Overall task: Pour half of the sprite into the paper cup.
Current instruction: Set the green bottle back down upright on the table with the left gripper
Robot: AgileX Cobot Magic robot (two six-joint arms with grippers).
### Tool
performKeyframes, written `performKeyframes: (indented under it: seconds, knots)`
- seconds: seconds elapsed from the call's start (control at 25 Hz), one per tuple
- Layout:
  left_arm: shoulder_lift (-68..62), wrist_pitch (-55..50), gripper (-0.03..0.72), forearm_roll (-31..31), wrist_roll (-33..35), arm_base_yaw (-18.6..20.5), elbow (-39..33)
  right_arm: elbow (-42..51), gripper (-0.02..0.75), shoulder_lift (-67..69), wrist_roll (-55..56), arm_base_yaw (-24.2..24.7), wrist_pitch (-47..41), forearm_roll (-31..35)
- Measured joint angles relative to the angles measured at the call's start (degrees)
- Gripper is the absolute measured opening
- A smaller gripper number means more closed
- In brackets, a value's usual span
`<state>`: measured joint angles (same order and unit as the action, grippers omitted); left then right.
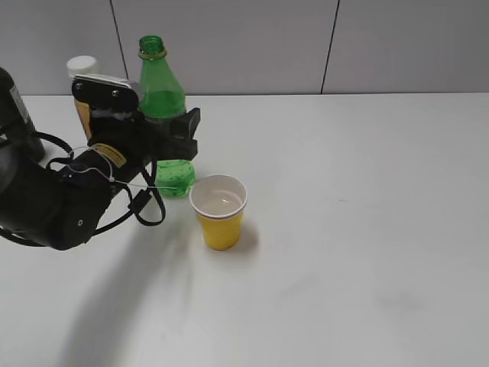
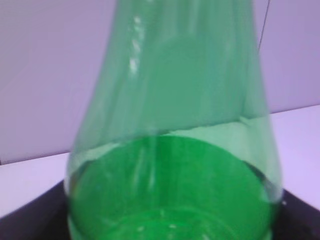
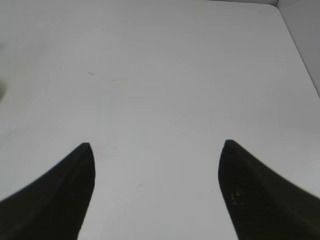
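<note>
The sprite (image 1: 161, 86) is a green capless bottle standing upright at the back left, its base close behind the paper cup. In the left wrist view the sprite (image 2: 170, 100) fills the frame, with liquid in its lower part. My left gripper (image 1: 173, 131) is open around the bottle's middle, its dark fingers on both sides; in its own view the gripper (image 2: 170, 222) shows only as dark corners. The paper cup (image 1: 219, 212), yellow with a white inside, stands upright just right of and in front of the bottle. My right gripper (image 3: 156, 165) is open and empty above bare table.
A white bottle cap (image 1: 82, 65) shows behind my left arm. A dark bottle (image 1: 17, 115) stands at the far left edge. The white table (image 1: 359, 229) meets a grey wall at the back.
</note>
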<state>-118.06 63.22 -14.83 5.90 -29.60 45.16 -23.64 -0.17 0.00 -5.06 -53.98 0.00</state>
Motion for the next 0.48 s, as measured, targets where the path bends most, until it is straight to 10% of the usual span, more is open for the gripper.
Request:
performKeyframes:
  seconds: [0.48]
  knots:
    - [8.2,3.3,0.641,0.3,0.0,0.0,-11.3,0.0,0.582,0.0,0.0,0.0,0.0,0.0]
